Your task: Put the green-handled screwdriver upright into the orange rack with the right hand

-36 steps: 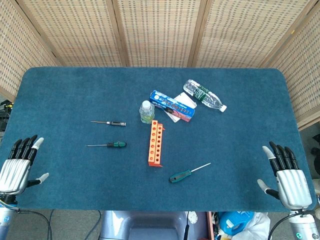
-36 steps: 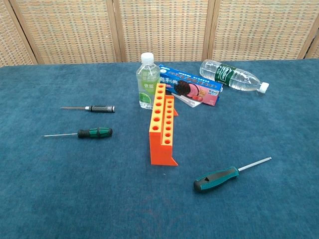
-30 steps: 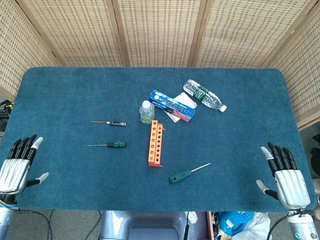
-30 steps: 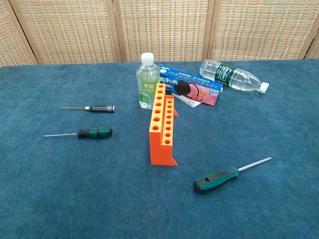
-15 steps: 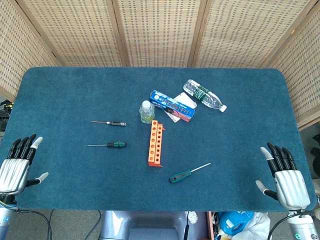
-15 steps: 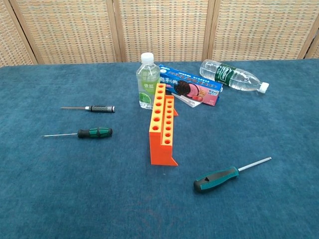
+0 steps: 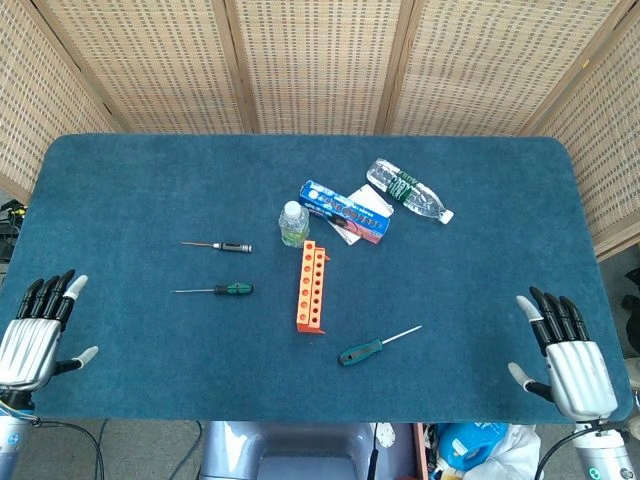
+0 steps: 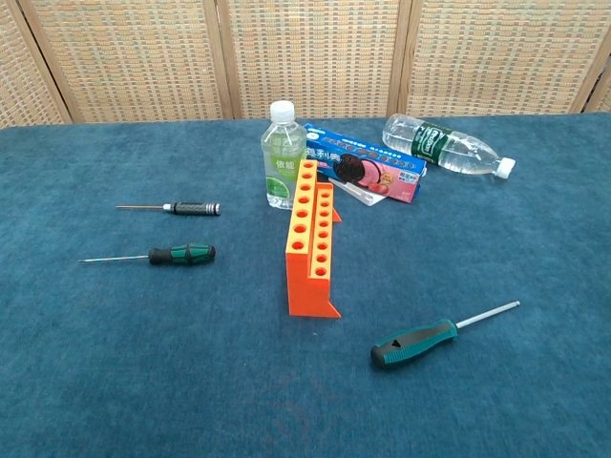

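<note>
The green-handled screwdriver (image 7: 363, 351) (image 8: 414, 343) lies flat on the blue table, just right of and nearer than the orange rack (image 7: 310, 286) (image 8: 311, 252), its shaft pointing away to the right. The rack stands mid-table with two rows of empty holes. My right hand (image 7: 568, 353) hovers open at the table's near right corner, far right of the screwdriver, fingers spread. At the near left corner my left hand (image 7: 36, 329) is open too. Neither hand shows in the chest view.
A smaller green-and-black screwdriver (image 7: 226, 290) (image 8: 177, 255) and a black-handled one (image 7: 228, 246) (image 8: 186, 207) lie left of the rack. Behind the rack stand a small bottle (image 7: 292, 224) (image 8: 283, 168), a blue snack box (image 7: 344, 211) (image 8: 367, 171) and a lying water bottle (image 7: 408, 190) (image 8: 444, 147).
My right hand has crept slightly left along the table's near right edge. Everything else stays where it was.
</note>
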{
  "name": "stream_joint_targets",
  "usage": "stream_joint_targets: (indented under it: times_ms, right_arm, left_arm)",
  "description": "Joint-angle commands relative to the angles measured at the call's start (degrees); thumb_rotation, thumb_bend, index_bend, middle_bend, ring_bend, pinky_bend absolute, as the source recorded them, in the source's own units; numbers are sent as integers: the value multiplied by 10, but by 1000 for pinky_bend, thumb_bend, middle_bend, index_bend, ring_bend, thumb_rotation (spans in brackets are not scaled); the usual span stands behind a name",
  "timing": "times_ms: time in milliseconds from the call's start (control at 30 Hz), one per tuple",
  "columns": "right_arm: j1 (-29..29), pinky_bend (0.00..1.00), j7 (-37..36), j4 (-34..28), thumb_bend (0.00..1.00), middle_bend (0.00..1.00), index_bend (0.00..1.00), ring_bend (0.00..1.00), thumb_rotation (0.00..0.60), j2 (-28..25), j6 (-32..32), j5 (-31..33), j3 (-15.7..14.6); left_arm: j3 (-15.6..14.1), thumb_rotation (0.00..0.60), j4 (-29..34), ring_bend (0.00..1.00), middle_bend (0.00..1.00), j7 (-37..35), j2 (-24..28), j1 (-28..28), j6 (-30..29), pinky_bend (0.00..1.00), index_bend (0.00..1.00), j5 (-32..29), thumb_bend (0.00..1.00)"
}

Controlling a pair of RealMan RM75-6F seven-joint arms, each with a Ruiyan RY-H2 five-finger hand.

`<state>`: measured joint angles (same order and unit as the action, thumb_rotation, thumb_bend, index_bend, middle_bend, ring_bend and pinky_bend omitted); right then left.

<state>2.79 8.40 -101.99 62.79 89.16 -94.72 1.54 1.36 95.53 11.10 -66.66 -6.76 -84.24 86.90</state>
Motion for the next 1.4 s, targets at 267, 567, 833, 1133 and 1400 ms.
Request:
stream_joint_targets:
  times_ms: [267,567,833,1133,1400]
  right_arm:
    - [8,0,-16,-11,186,0,42,0,600,-1,-5,-19,-4]
    - [61,0,15,-76,189,0,217,0,600,2,-67,-40,12]
    - [119,0,79,-129,193,0,292,0,600,44,-164,-8,28]
    - [172,0,157,-148,201,0,339,0,600,114,-238,59,45]
    - [202,0,193,-124,202,0,360,0,600,168,-276,108,53]
  left_arm:
    - [0,600,1,0,0,1,-1,-1,3,0,0,-3,0]
    - [2,600,3,0,0,2,-1,1,-1,0,0,-3,0]
    - [3,600,2,0,0,-3,1,1,-3,0,0,-4,0]
    - [4,600,0,0,0,-9,2,0,0,0,0,-5,0]
    - [5,600,0,0,0,-12,2,0,-1,0,0,-4,0]
